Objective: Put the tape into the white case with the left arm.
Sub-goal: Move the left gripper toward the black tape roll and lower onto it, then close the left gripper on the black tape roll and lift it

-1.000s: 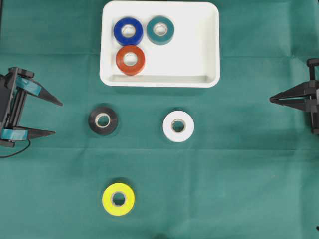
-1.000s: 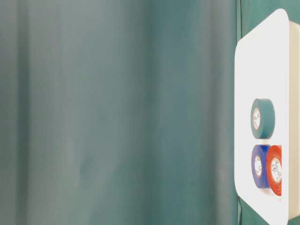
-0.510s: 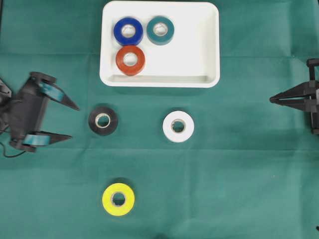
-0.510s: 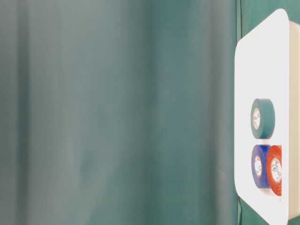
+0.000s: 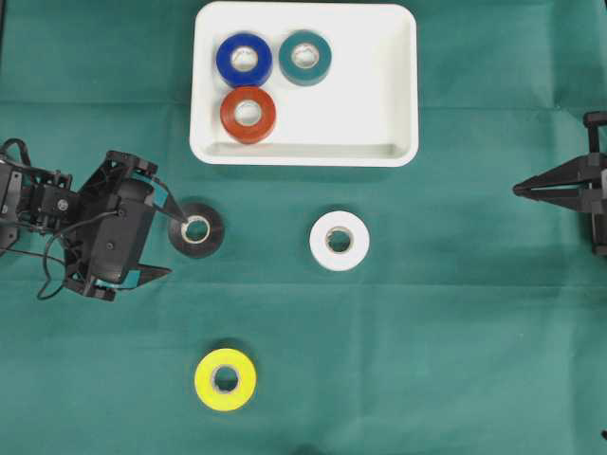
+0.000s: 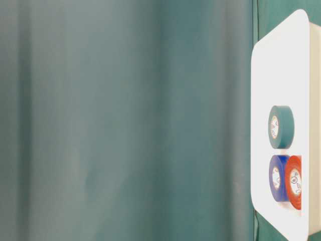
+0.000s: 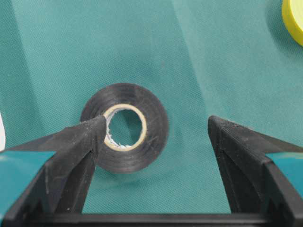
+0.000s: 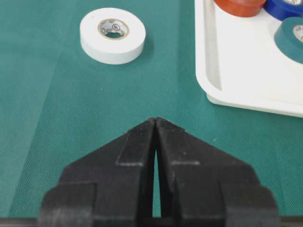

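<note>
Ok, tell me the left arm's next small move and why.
Probably nudge the left gripper sideways toward the yellow-tape side, then lower it. In the wrist view its jaws are open, but one fingertip sits over the black tape core instead of outside the roll, so closing now would likely not straddle it.

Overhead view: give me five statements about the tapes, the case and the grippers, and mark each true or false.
1. The white case holds three tape rolls. True.
2. The left gripper is shut on the black tape. False: its jaws stand open, one fingertip over the roll's hole.
3. The yellow tape lies in the case. False: it lies on the green cloth.
4. The right gripper is shut and holds nothing. True.
5. The white tape touches the black tape. False: they lie apart.
</note>
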